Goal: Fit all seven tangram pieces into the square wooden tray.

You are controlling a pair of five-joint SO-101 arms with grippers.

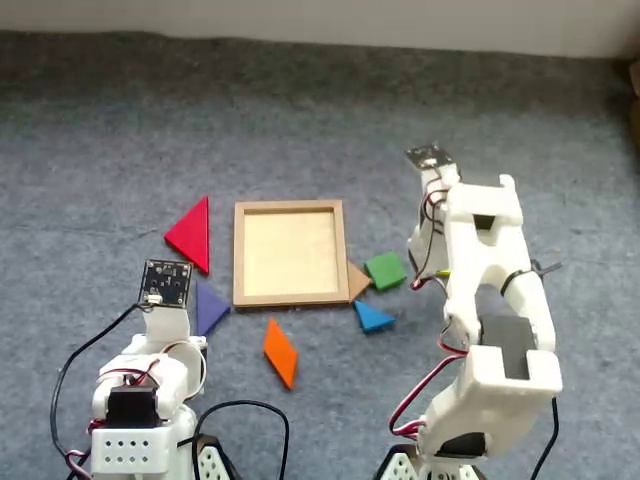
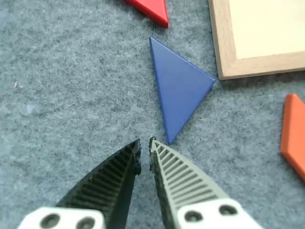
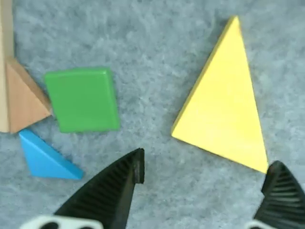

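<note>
Tangram tray (image 1: 239,255), square and wooden, lies flat in the middle of the cloth-covered bench (image 1: 100,150), and every piece in view lies outside it. Farthest left is a red triangle (image 1: 190,233), near the tray's left rim but apart from it. Closer to the arms, a dark blue triangle (image 1: 210,308) lies by the tray's near left corner. In the left wrist view one of its corners reaches that corner, touching or nearly so. The left arm (image 1: 150,380) stands to the left of this piece. The left hand (image 2: 144,145) is closed, with only a thin slit between its fingertips. It grips nothing, and its tips sit just beside the blue triangle's sharp point.

An orange parallelogram (image 1: 281,352) lies apart from the tray's near rim, between the two arms. At the tray's near right corner a tan triangle (image 1: 357,281) touches the right rim. A green square (image 1: 385,270) sits just beside it on the right, with a very thin gap between them. A light blue triangle (image 1: 373,316) lies near both, on the side toward the arms.

Further right, a yellow triangle (image 3: 224,100) lies flat, apart from the green square. The right arm (image 1: 490,290) stretches over that area. The right hand (image 3: 206,169) is open wide and holds nothing, with one fingertip just beside a corner of the yellow triangle.
</note>
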